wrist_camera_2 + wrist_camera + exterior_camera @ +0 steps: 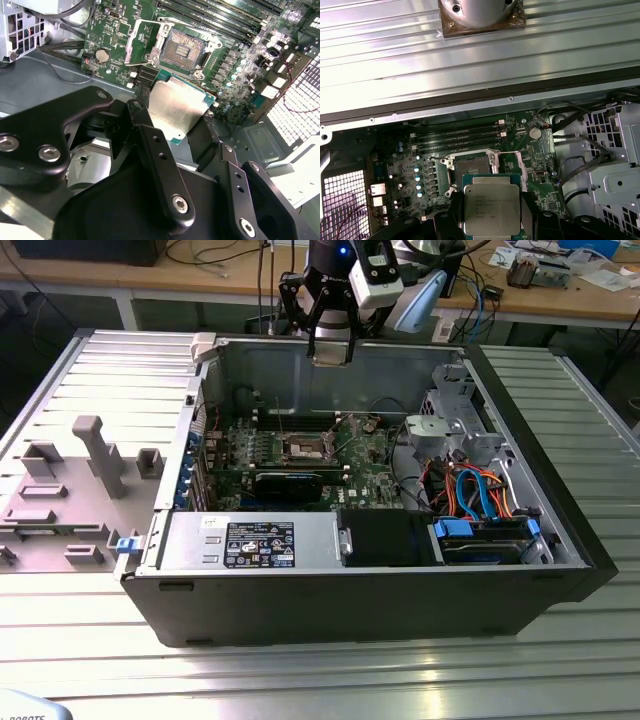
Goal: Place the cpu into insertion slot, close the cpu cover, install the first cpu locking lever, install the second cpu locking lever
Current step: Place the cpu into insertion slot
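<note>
On the bench [300, 680], computer case [350, 610] lies open. In the exterior view, end effector [330, 355] hangs at 12 o'clock from the insertion slot [303, 448], clamped on the cpu [491, 210]. Step one in hand; slot bare. Seating likely calls for square alignment and a gentle descent.
</note>
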You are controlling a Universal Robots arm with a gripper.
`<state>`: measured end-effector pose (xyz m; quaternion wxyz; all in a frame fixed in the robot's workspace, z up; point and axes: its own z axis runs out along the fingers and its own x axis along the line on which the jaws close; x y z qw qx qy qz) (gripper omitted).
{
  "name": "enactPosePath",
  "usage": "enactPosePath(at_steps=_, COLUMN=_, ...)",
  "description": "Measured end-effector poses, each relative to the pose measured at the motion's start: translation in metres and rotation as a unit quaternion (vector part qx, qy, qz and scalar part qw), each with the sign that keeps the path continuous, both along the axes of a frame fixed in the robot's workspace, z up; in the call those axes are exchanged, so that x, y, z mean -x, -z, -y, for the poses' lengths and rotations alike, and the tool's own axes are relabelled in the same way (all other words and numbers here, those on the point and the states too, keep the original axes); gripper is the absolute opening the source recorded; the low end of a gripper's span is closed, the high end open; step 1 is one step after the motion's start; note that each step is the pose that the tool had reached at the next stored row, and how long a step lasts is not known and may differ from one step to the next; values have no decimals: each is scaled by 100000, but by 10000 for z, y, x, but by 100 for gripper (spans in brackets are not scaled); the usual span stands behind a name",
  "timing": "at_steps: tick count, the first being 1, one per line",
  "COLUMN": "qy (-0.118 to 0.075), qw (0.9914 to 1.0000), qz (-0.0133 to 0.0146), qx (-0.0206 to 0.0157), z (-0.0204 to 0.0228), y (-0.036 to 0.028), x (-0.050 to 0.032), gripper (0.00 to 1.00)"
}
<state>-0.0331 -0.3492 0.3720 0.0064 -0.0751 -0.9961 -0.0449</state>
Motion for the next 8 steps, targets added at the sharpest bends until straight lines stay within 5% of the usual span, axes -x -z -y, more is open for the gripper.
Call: enactPosePath(at_steps=8, qy=198, qw=100000, qz=2, qx=1, z=0, y=0, x=0, gripper=54)
